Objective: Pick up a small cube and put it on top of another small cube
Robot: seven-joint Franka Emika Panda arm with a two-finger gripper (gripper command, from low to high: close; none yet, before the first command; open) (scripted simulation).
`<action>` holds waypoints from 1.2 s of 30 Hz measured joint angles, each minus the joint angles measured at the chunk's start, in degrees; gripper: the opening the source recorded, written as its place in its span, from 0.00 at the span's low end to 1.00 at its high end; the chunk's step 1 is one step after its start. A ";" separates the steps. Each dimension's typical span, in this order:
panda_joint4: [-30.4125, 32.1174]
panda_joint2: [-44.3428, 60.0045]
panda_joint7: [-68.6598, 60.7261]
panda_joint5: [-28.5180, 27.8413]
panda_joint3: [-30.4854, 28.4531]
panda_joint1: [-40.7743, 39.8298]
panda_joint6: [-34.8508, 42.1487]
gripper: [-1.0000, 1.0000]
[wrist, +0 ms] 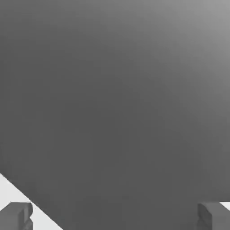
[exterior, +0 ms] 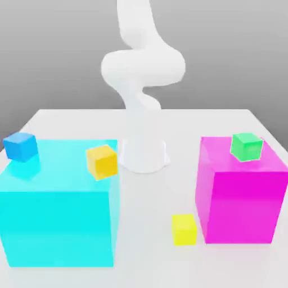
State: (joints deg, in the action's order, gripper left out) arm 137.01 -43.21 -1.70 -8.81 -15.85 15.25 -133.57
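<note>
A small bright lemon-yellow cube (exterior: 184,229) rests on the white table, just off the front corner of the big magenta cube (exterior: 242,194) on the exterior view's left side of it. In the hand view my gripper (wrist: 115,216) is open, its two grey fingertips (wrist: 15,216) standing far apart with nothing between them. Beyond the fingers lies plain grey background and a sliver of white surface. The white arm (exterior: 140,67) rises from its base at the table's middle and bends upward.
A big cyan cube (exterior: 59,208) stands at the exterior view's left, carrying a small blue cube (exterior: 21,146) and an orange-yellow cube (exterior: 102,161). A small green cube (exterior: 246,146) sits on the magenta cube. The arm's base (exterior: 144,154) stands between the big cubes.
</note>
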 joint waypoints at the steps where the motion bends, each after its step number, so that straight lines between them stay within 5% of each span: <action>1: 0.30 0.23 -2.66 -0.48 -0.84 0.86 -0.11 0.50; 36: 11.37 11.10 -95.41 -17.68 -31.04 33.33 -6.65 0.50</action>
State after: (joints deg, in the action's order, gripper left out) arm 148.38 -32.11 -97.11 -26.49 -46.88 48.58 -140.22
